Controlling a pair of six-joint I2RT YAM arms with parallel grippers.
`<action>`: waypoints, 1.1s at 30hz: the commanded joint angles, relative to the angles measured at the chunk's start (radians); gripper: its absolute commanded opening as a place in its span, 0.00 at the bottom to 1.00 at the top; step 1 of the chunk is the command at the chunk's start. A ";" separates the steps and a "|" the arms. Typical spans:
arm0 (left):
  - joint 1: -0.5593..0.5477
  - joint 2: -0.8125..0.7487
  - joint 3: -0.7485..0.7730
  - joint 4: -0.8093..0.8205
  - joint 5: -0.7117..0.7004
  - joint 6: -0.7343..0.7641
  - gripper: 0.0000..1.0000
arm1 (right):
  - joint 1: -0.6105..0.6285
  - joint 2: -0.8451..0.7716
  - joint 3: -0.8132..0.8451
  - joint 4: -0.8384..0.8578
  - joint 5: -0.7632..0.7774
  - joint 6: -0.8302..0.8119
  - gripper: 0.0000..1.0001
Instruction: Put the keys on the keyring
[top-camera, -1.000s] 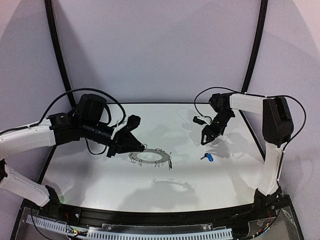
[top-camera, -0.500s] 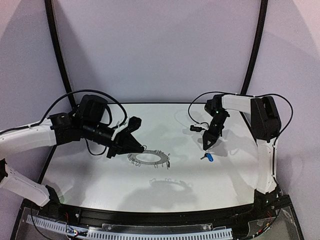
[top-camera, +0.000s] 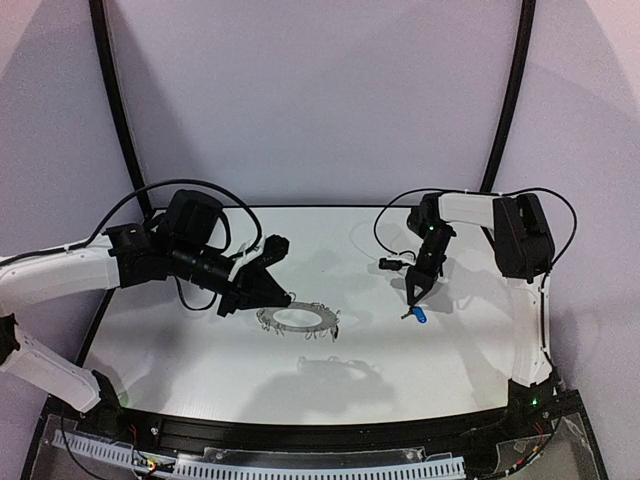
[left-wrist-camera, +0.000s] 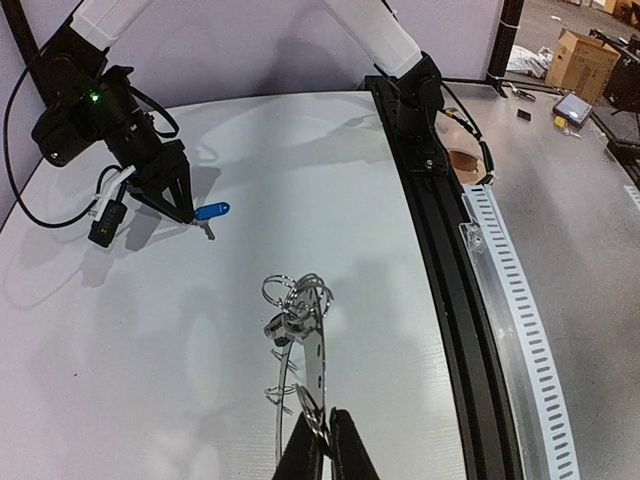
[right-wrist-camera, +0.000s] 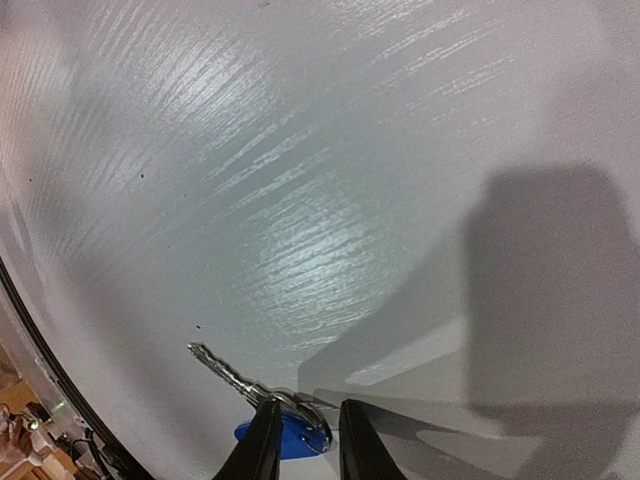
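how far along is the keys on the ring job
Done: no key visibly on the keyring. In hand: left gripper shut on its rim, holding it above the table; right gripper straddles the blue-tagged key lying there. Left: grasp, lift and clip it on; no second key shows.

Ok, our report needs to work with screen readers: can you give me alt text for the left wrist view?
The left fingers pinch the rim of the keyring, holding it edge-on above the white table, wire clips sticking off its rim. Farther off, the right fingers reach down at a blue-tagged key lying on the table.
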 joint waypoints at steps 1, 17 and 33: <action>0.002 0.001 0.039 0.007 0.004 0.005 0.01 | 0.000 0.030 0.021 -0.038 0.011 -0.005 0.22; 0.002 -0.005 0.035 0.023 -0.018 -0.013 0.01 | 0.021 0.020 0.005 -0.010 -0.010 0.012 0.03; 0.002 -0.049 -0.031 0.212 -0.038 -0.099 0.01 | 0.049 -0.629 -0.488 0.821 -0.275 0.556 0.00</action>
